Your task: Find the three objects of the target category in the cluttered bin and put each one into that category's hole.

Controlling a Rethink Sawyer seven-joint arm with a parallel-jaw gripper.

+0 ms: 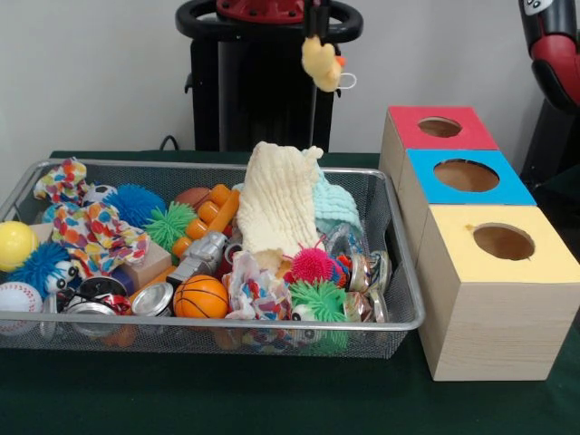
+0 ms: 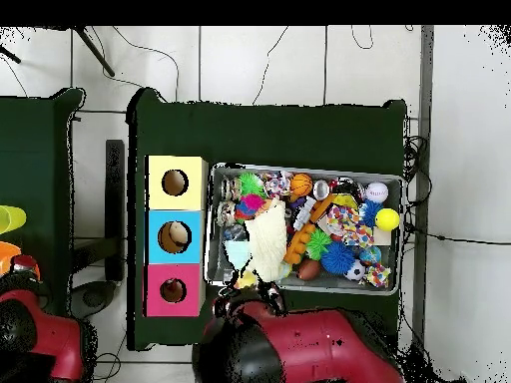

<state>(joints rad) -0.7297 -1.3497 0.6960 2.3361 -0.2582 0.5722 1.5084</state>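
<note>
Gripper [image 1: 317, 27] high above the wire-mesh bin [image 1: 399, 272], clamped shut on a small yellow rubber duck [image 1: 322, 62] with orange bill; duck dangling clear of the clutter, well above the far rim, not yet over any box. In overhead view, gripper and duck mostly masked by the red arm [image 2: 299, 349] at the bin's near edge; duck visible there as a yellow patch at the gripper's tip.

Three wooden boxes in a row just beside the bin: red-topped box [image 1: 435, 131] farthest, blue-topped box [image 1: 467, 177] in the middle, yellow-topped box [image 1: 503, 258] nearest the camera. Each with one round hole.

Overhead: something pale visible inside the blue box's hole [image 2: 175, 236]; likely one object already delivered, identity unclear. Yellow and red holes dark, contents not discernible.

Bin still heavily loaded: cream washcloth [image 1: 276, 204] heaped upright in the centre, mint cloth [image 1: 335, 204] behind it, mini basketball [image 1: 200, 296], baseball [image 1: 16, 297], yellow ball [image 1: 16, 243], spiky balls in blue, green, pink, patterned fabric pieces, metal tins.

Judgement: mid-task, carry phase of one object. Drop into matching hole pending; at least one further target probably left in the bin. No other ducks apparent among visible clutter; possibly buried under cloths.
</note>
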